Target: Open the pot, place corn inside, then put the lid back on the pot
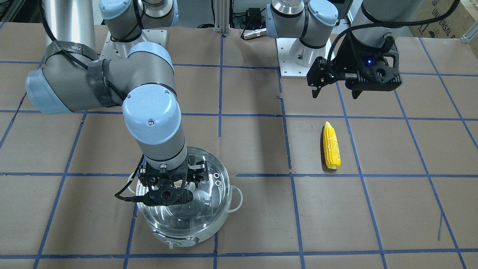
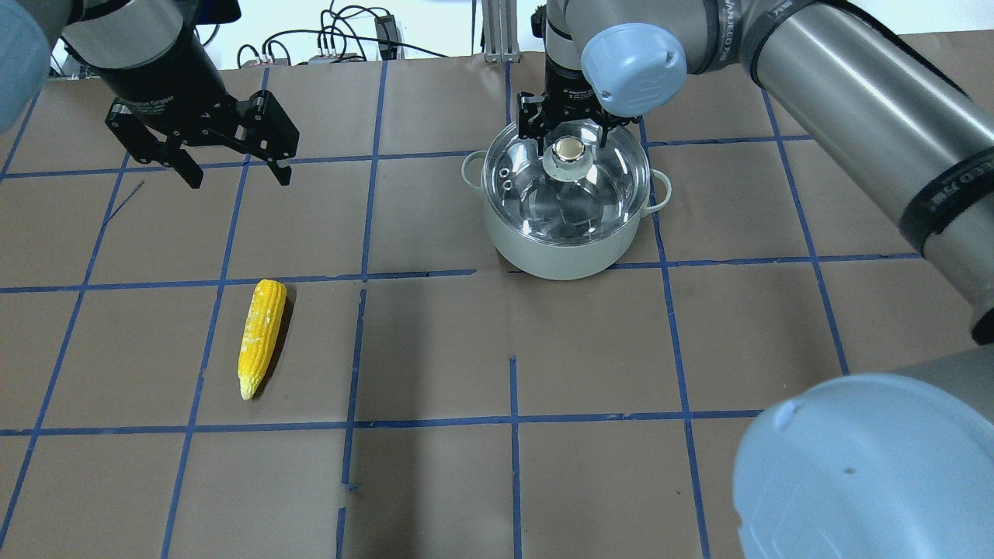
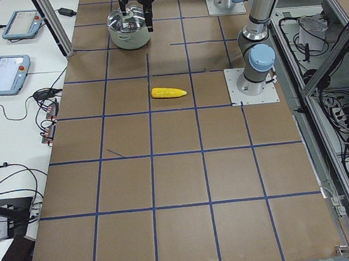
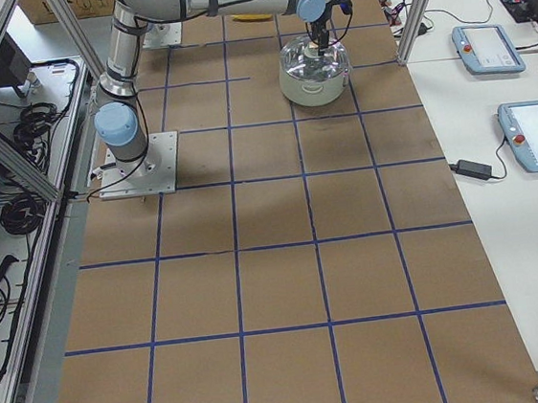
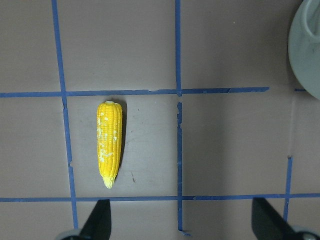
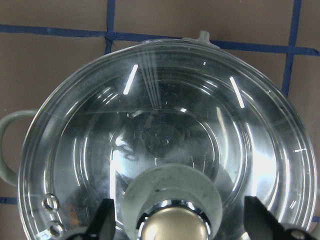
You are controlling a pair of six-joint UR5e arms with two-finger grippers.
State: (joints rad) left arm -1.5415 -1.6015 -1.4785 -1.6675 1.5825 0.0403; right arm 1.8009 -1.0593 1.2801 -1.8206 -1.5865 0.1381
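Observation:
The pot (image 2: 563, 252) stands on the table with the glass lid (image 2: 578, 198) on it. The lid's beige-topped knob (image 2: 569, 147) is between the fingers of my right gripper (image 2: 569, 133), which is open and straddles the knob with gaps on both sides. The right wrist view shows the knob (image 6: 172, 222) between the spread fingertips (image 6: 106, 220). The corn (image 2: 262, 335) lies flat on the paper to the robot's left, tapered end toward the robot. My left gripper (image 2: 233, 167) is open and empty, hovering above the table beside the corn. In the left wrist view the corn (image 5: 109, 142) lies ahead of its fingertips (image 5: 98, 221).
The table is covered in brown paper with a blue tape grid (image 2: 361, 276). The pot's edge (image 5: 307, 50) shows at the upper right of the left wrist view. The arm bases (image 1: 298, 56) stand at the robot's side of the table.

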